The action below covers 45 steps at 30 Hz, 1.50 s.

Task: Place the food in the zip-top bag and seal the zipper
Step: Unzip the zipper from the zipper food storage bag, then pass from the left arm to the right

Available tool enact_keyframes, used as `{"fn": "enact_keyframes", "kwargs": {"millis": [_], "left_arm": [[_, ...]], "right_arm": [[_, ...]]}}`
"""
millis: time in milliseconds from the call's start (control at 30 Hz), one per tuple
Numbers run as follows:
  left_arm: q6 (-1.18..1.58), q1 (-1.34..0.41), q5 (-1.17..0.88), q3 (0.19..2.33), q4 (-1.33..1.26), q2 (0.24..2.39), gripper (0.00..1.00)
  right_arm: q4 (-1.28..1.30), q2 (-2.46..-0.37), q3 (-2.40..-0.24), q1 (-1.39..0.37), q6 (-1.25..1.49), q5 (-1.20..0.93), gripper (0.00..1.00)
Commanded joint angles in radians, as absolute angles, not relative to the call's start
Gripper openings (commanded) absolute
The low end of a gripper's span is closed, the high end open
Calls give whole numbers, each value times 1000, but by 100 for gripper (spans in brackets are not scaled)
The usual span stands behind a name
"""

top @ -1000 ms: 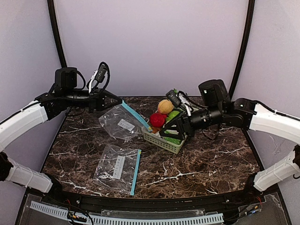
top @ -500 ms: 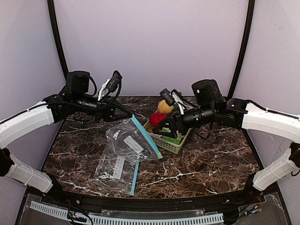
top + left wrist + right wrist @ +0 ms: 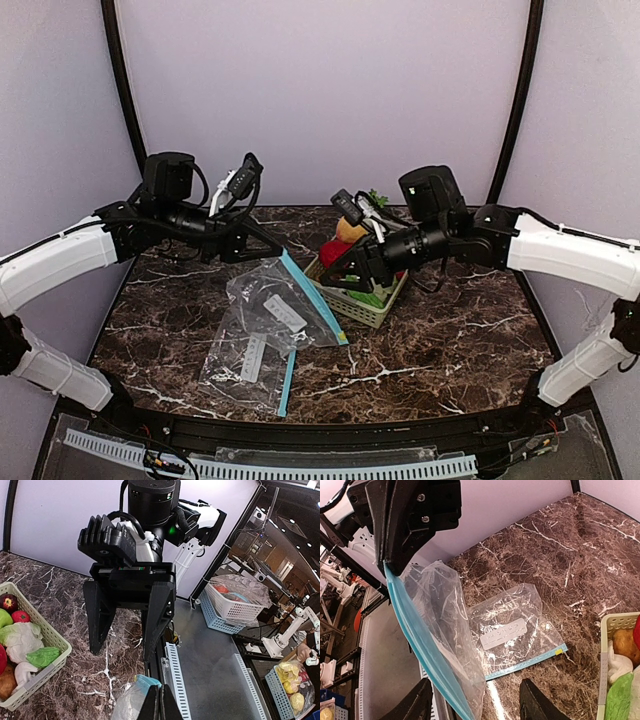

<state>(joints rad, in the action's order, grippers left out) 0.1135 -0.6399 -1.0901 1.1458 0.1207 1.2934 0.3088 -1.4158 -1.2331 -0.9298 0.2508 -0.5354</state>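
My left gripper (image 3: 278, 250) is shut on the blue zipper edge of a clear zip-top bag (image 3: 285, 305), which hangs down to the table. In the left wrist view its fingertips (image 3: 159, 702) pinch that blue edge (image 3: 143, 682). My right gripper (image 3: 335, 272) stands open and empty just right of the bag, facing the zipper strip (image 3: 427, 662); its jaws (image 3: 477, 707) are wide apart. The food (image 3: 340, 248), red, tan and green pieces, lies in a pale green basket (image 3: 362, 308) under the right arm, with a pale leafy cabbage among it.
A second zip-top bag (image 3: 250, 358) lies flat on the marble table (image 3: 450, 330), near the front left; it is the flat bag (image 3: 512, 630) in the right wrist view. The basket (image 3: 612, 625) sits close on the right.
My left gripper has carried the bag right and down, so it hangs beside the basket. The right gripper has moved left toward the bag, still open.
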Motion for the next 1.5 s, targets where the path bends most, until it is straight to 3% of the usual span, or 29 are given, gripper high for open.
{"fn": "enact_keyframes", "kwargs": {"millis": [0, 433, 1467], "left_arm": [[123, -649, -1127, 1170, 112, 1293, 1], [130, -649, -1126, 1167, 101, 1296, 1], [138, -650, -1138, 1167, 96, 1303, 1]], "right_arm": [[337, -1446, -1276, -945, 231, -575, 55], [374, -1481, -1304, -958, 207, -597, 44], [402, -1512, -1348, -999, 167, -611, 47]]}}
